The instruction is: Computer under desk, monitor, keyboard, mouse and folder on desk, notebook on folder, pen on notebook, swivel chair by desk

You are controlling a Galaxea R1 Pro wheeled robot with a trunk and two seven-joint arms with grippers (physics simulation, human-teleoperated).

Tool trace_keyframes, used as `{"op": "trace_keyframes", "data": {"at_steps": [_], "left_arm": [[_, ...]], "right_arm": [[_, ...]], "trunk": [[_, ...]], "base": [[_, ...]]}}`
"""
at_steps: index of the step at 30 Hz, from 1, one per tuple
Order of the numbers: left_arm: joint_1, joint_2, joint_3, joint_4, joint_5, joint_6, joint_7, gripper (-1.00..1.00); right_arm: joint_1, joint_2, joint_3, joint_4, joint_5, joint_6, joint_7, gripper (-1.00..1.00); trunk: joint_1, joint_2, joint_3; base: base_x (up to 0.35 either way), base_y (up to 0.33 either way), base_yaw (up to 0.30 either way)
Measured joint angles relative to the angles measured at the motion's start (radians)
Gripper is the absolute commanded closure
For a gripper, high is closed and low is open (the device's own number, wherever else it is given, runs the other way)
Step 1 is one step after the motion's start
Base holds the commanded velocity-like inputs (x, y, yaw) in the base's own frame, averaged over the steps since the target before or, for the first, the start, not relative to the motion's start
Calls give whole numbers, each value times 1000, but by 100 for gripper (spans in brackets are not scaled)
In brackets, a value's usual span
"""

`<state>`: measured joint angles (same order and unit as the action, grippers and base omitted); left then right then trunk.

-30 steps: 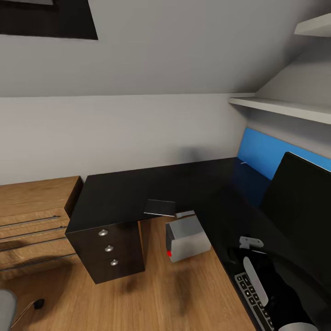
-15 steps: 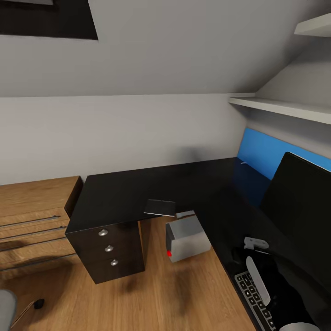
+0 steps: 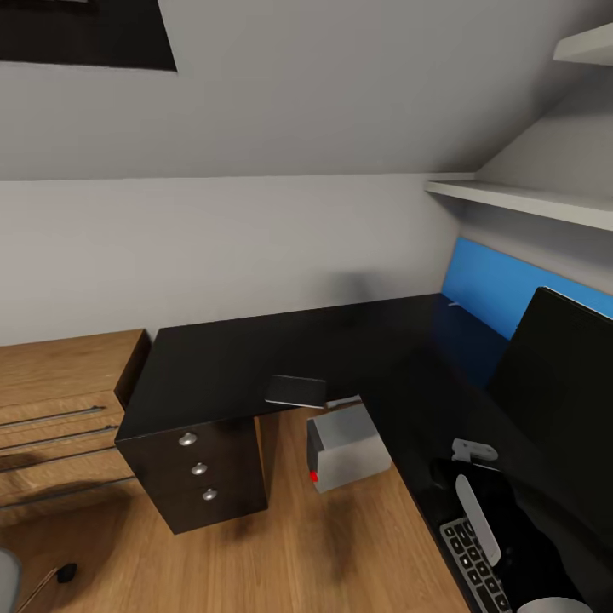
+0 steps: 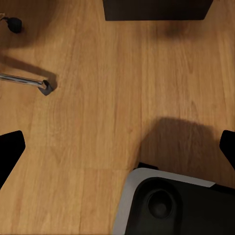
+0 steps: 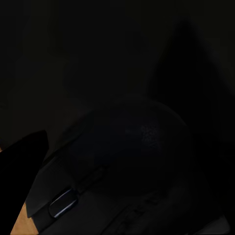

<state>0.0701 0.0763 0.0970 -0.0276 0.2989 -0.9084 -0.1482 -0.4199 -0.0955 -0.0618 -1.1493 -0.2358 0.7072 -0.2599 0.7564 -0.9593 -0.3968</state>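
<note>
1. Right gripper (image 5: 122, 161): it hangs directly over the mouse (image 5: 122, 147), one dark fingertip (image 5: 22, 161) showing at the edge of the wrist view. The picture is too dark to tell how wide the jaws stand or whether they touch the mouse.
2. Mouse in the head view (image 3: 443, 471): a small dark shape on the desk (image 3: 255, 358), just beyond the far end of the keyboard (image 3: 477, 566) and before the monitor (image 3: 562, 375).
3. Left gripper (image 4: 117, 147): spread wide and holding nothing, its fingertips (image 4: 10, 147) at the two sides of the wrist view, over bare wooden floor (image 4: 98, 122) near a chrome leg of the swivel chair (image 4: 24, 81).
4. Surroundings: the notebook (image 3: 295, 391) lies at the desk's inner edge; the computer (image 3: 345, 443) stands on the floor under the desk.
5. Step in hand, as judged: placing the mouse beside the keyboard.
6. Next move: confirm that the mouse rests flat next to the keyboard, free it, then lift the arm straight up, clear of the monitor.
</note>
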Motion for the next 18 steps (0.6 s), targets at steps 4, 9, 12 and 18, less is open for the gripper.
{"op": "trace_keyframes", "data": {"at_steps": [4,9,12,18], "left_arm": [[0,0,-1,0,0,1,1,-100],[0,0,-1,0,0,0,-1,-100],[0,0,-1,0,0,0,-2,-100],[0,0,-1,0,0,-1,-2,-100]], "right_arm": [[0,-1,-1,0,1,0,-1,100],[0,0,-42,0,1,-1,-1,100],[0,2,-61,0,0,-1,0,100],[0,4,-71,0,0,-1,0,100]], "trunk": [[0,0,0],[0,0,0],[0,0,0],[0,0,0]], "base": [[12,0,0],[2,0,0],[0,0,0],[0,0,0]]}}
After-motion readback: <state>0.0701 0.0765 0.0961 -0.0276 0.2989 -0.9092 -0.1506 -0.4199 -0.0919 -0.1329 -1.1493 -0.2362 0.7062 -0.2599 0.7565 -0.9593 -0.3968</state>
